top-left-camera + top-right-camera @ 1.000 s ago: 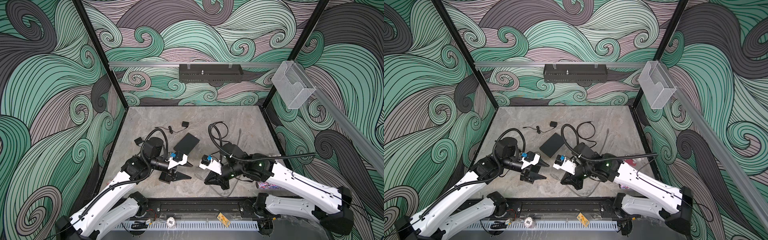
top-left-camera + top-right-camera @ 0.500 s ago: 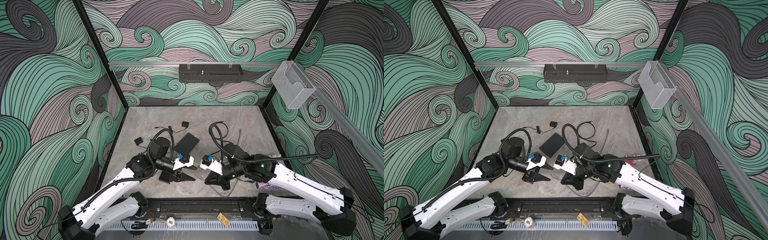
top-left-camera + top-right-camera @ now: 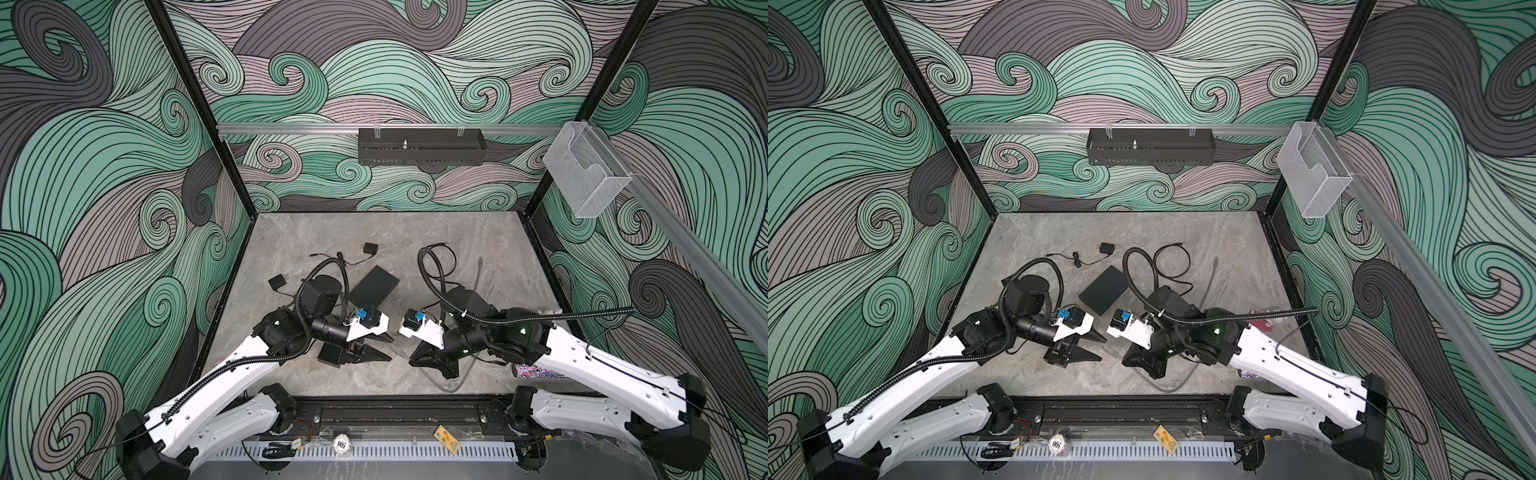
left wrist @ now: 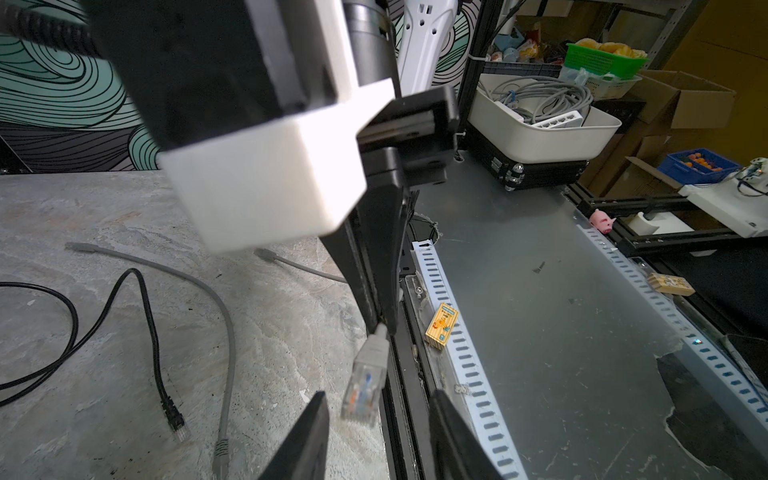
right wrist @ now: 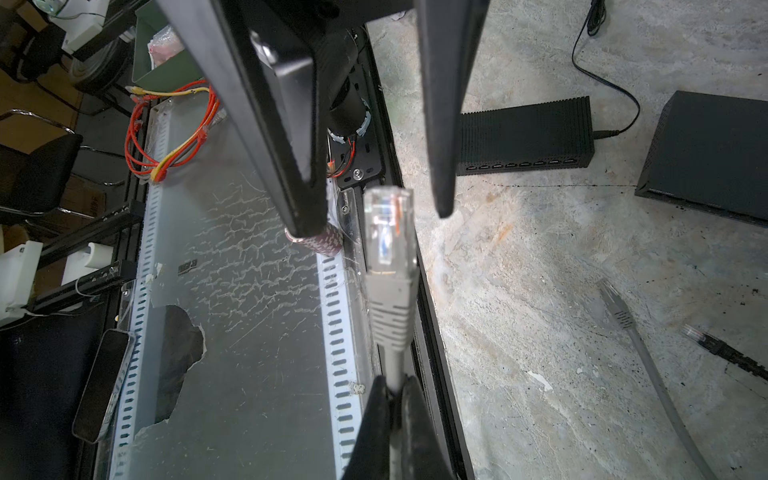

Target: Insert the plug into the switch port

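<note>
Lying flat, ribbed black switch, ports in a row along one edge. Straddling the plug with parted fingers of left gripper, no contact. Pointing clear boxy tip toward 10 o'clock, long axis 10-to-4, near 6 o'clock of stone-look table. Pinching grey cable behind ribbed boot in tightly clamped right gripper.

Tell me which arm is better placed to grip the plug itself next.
Probably the left: the left gripper is open around the plug, while the right gripper is shut on the grey cable behind it.
</note>
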`<action>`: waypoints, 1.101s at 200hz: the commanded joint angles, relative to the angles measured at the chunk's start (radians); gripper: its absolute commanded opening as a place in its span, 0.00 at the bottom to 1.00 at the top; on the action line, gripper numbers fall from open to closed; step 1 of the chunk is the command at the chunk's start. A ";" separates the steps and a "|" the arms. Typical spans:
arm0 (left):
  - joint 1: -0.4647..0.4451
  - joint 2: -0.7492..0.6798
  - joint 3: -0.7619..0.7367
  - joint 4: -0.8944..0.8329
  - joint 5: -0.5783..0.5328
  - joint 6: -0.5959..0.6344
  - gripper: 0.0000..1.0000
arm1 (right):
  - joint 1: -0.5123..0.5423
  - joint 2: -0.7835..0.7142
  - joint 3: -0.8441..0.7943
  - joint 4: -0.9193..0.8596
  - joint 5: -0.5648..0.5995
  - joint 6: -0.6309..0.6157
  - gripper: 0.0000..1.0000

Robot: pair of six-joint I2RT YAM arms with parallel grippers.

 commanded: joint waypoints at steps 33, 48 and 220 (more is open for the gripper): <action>-0.025 0.005 0.042 -0.024 -0.009 0.005 0.38 | 0.004 0.008 -0.004 0.002 0.018 0.002 0.00; -0.030 0.013 0.044 -0.028 -0.013 0.011 0.37 | 0.005 0.006 -0.003 0.001 0.018 0.002 0.00; -0.036 0.018 0.054 -0.057 -0.062 0.027 0.22 | 0.005 0.005 -0.005 0.001 0.015 0.005 0.00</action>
